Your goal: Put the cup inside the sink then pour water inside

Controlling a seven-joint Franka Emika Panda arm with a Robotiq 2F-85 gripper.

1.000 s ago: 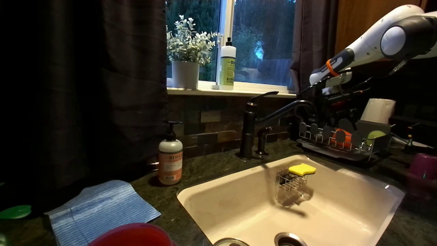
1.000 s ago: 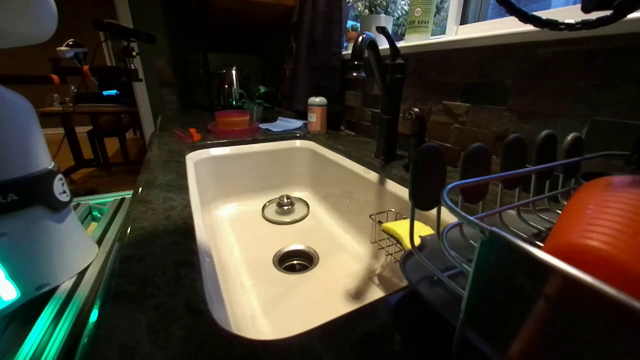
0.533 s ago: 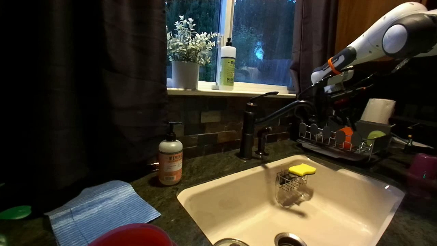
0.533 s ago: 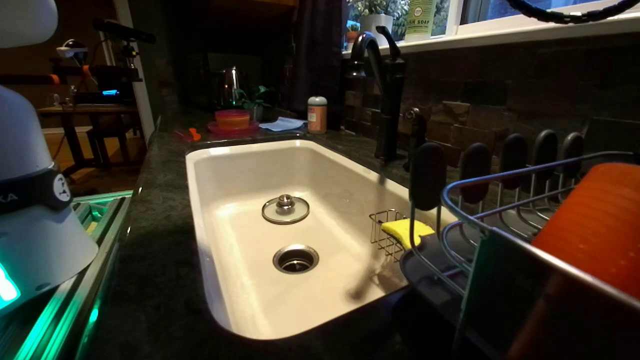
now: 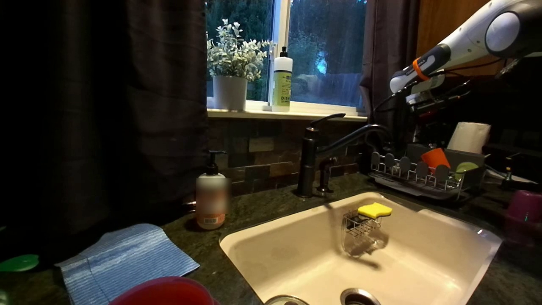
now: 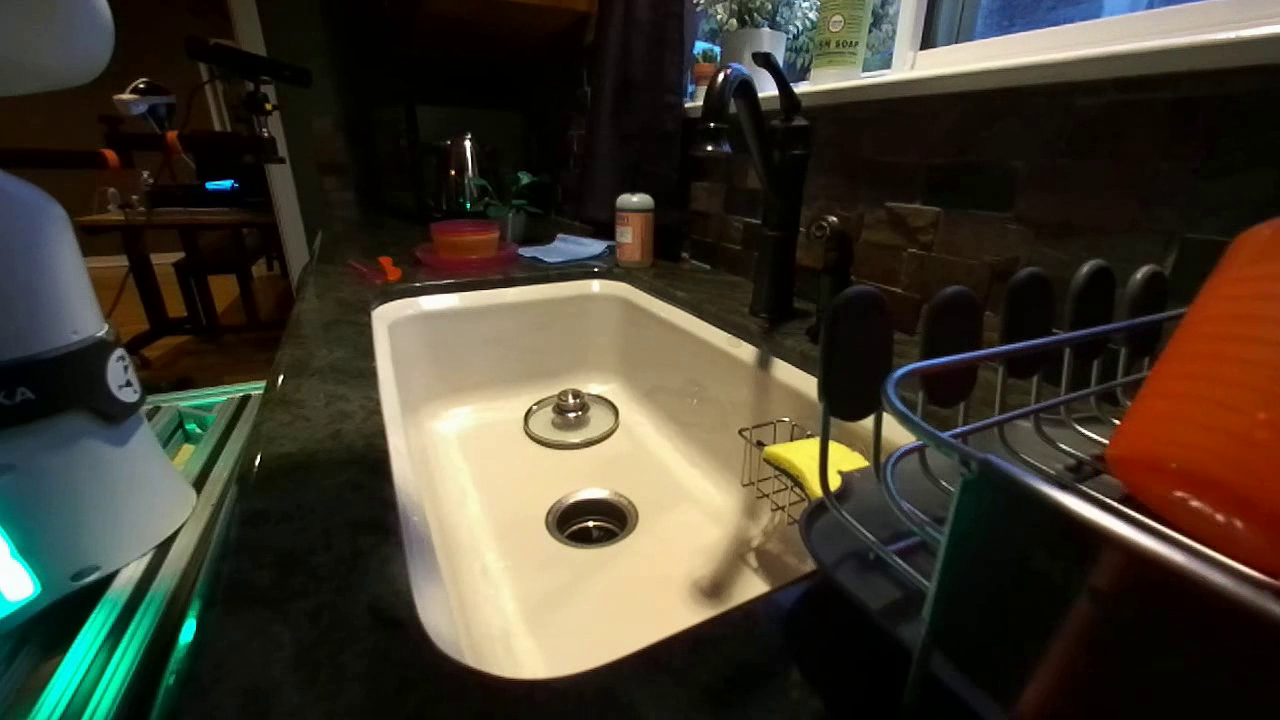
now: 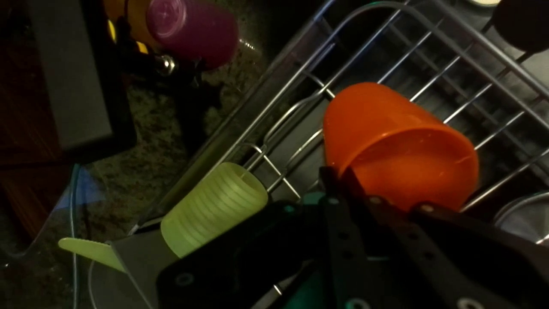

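We're joining the wrist view, and here the pincer (image 7: 339,175) is gripping: its tips are clamping the rim wall of the orange cup (image 7: 386,111), one outside and, as we're judging it, one just inside. The cup is lying up and right of those tips, long axis slanting, base pointing upper left, mouth facing lower right, the dish rack (image 7: 292,145) showing beneath.

Over in an exterior view, we're finding the cup leaning among the tines (image 5: 405,164), its lower end hiding behind them; whether it's touching the rack, we're not managing to tell. The pincer is sitting lost in the dark there. The lone arm (image 5: 465,40) is hanging in from the upper right, and the sink (image 5: 292,250) is lying down and left in the bench (image 5: 254,207), so we're reckoning on a high lift over those tines. Labels: the green bottle (image 5: 282,84) is showing "DISH", while the pump bottle (image 5: 211,201) is wearing a blurred one.

In an exterior view again, the cup is slanting up and rightward, running off the edge; "SOAP" is standing out on the green bottle, and the robot base (image 6: 90,480) is wearing a cut-off "KA" beside a round emblem (image 6: 122,376).
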